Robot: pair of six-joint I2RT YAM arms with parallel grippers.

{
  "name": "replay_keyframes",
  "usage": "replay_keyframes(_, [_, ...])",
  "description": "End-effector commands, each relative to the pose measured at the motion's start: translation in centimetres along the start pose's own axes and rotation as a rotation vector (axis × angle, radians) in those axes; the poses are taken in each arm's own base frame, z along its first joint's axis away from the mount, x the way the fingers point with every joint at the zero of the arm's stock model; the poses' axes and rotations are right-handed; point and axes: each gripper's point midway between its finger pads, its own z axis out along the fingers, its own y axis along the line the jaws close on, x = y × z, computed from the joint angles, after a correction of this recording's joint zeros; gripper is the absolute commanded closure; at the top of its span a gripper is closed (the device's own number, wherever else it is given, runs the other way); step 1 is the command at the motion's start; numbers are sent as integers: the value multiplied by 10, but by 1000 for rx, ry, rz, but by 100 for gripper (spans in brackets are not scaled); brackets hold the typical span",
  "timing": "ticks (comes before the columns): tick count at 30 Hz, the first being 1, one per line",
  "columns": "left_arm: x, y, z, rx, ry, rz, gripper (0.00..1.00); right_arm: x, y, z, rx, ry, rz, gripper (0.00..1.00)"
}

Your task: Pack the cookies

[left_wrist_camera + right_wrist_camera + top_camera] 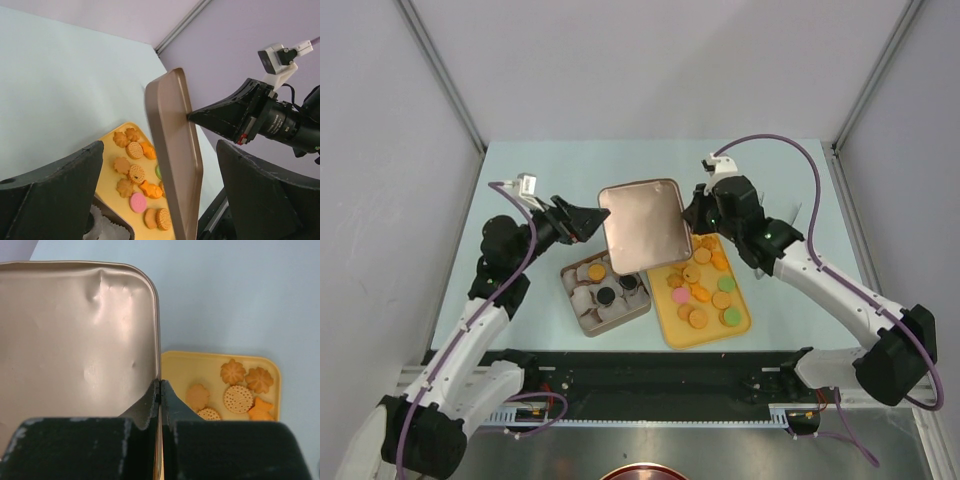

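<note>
Your right gripper is pinched shut on the rim of the brown lid. Its own wrist camera shows this best: the two black fingers meet on the thin metal edge, and the lid's dented inner face fills the left half of that view. From overhead you see the lid raised and tilted above the table, over the far ends of the tin and the yellow tray. You cannot see the grip itself from there. Your left gripper is wide open and holds nothing. The overhead view puts its tips right by the lid's left edge, but you cannot tell whether they touch it. In the left wrist camera its two fingers stand far apart at the bottom corners. Between them the lid shows edge-on, with the right gripper's tip clamped on its far side, an angle neither other view gives. The cookies lie mostly on the yellow tray, to the right of the tin: orange-tan rounds and flower shapes, with a pink one and a couple of green ones. Only the overhead view shows the tin's contents: a few cookies, some of them black, sitting among white paper cups. The left wrist camera catches just a corner of those cups, and the right wrist camera sees only the tray's far end with a handful of tan cookies.
</note>
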Motion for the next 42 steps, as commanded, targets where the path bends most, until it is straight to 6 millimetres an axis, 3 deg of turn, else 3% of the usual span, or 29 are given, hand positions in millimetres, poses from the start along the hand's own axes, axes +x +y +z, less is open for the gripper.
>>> replay_keyframes(1, [1, -19, 9, 101, 16, 42, 2, -25, 30, -6, -73, -49, 4, 100])
replay_keyframes(4, [13, -19, 17, 113, 60, 25, 6, -27, 49, -6, -108, -42, -13, 100])
replay_keyframes(8, [21, -15, 21, 113, 82, 11, 20, -26, 72, -8, -137, -34, -47, 100])
replay_keyframes(10, [22, -15, 21, 118, 85, 13, 27, -25, 74, -9, -138, -33, -53, 100])
replay_keyframes(14, [23, -17, 19, 133, 87, 23, 50, -27, 78, -11, -146, -33, -59, 100])
replay_keyframes(22, [22, -23, 18, 164, 91, 34, 87, -31, 74, -17, -135, -40, -66, 96])
replay_keyframes(24, [21, -25, 18, 166, 89, 33, 99, -33, 73, -19, -133, -42, -69, 91])
replay_keyframes(25, [21, -25, 18, 166, 89, 31, 100, -36, 71, -21, -129, -49, -67, 85])
replay_keyframes(26, [21, -24, 18, 162, 87, 27, 100, -37, 70, -22, -125, -50, -66, 69])
replay_keyframes(29, [17, -27, 18, 160, 78, 31, 100, -52, 58, -31, -78, -74, -46, 43])
replay_keyframes(31, [12, -25, 18, 133, 65, 43, 100, -64, 46, -43, -33, -97, 0, 32])
replay_keyframes(33, [1, -21, 20, 89, 41, 77, 100, -78, 31, -54, -4, -131, 44, 1])
replay_keyframes(35, [-13, -25, 22, 65, 18, 151, 99, -88, 21, -68, -1, -157, 99, 0])
replay_keyframes(36, [-15, -15, 23, -2, 25, 167, 100, -90, 19, -72, -3, -159, 119, 0])
replay_keyframes(37, [-16, -15, 24, -27, 28, 203, 100, -88, 16, -75, 3, -146, 138, 0])
replay_keyframes(38, [-31, -21, 25, -45, 0, 303, 100, -88, 14, -78, 7, -144, 180, 0])
replay_keyframes(40, [-35, -10, 24, -195, -14, 401, 100, -84, 6, -79, 25, -110, 219, 0])
replay_keyframes(41, [-43, -15, 23, -214, -26, 512, 100, -83, 4, -79, 27, -94, 237, 0])
replay_keyframes(42, [-38, -22, 24, -242, -27, 573, 100, -78, 2, -77, 31, -64, 241, 0])
